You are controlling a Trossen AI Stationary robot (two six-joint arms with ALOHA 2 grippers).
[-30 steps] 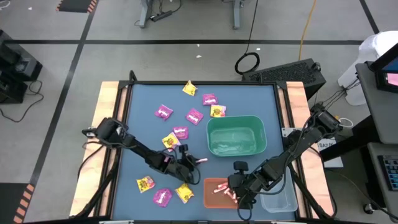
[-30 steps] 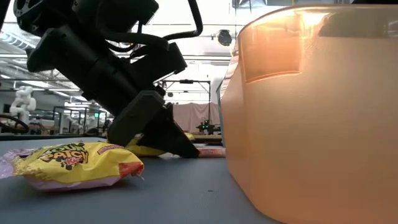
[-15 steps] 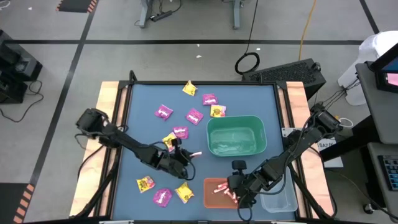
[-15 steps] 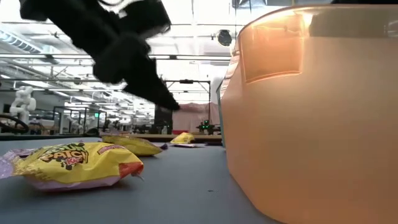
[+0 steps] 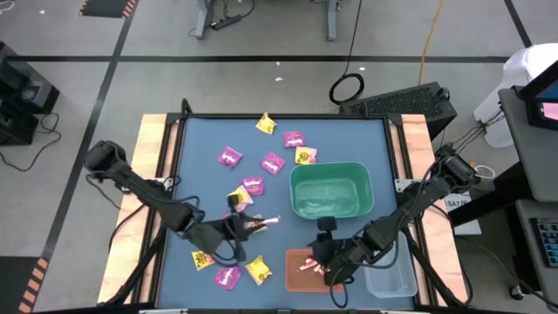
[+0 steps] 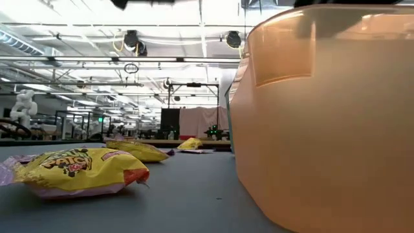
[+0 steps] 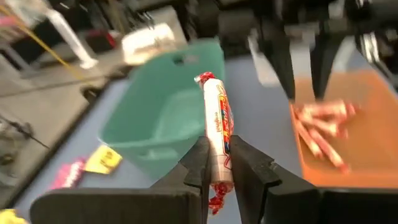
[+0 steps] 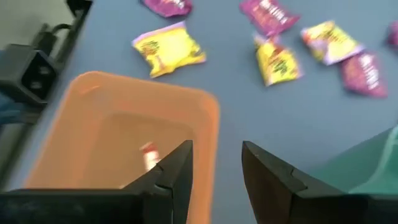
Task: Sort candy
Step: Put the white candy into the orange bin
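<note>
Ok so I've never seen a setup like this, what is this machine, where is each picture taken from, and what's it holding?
It is a robot with two dark arms at a blue table, each ending in a two-finger gripper.

One picture looks straight down on the table. One sits at table height, right beside the orange bin. The other two come from cameras on each wrist.

Small wrapped sweets lie scattered: purple packets and yellow packets. There is also a green bin, empty as far as I can see, and a clear bin. The orange bin holds a few pink-white sticks.

The left gripper is shut on one candy stick, lifted off the table. The right gripper hangs open over the orange bin, holding nothing.
</note>
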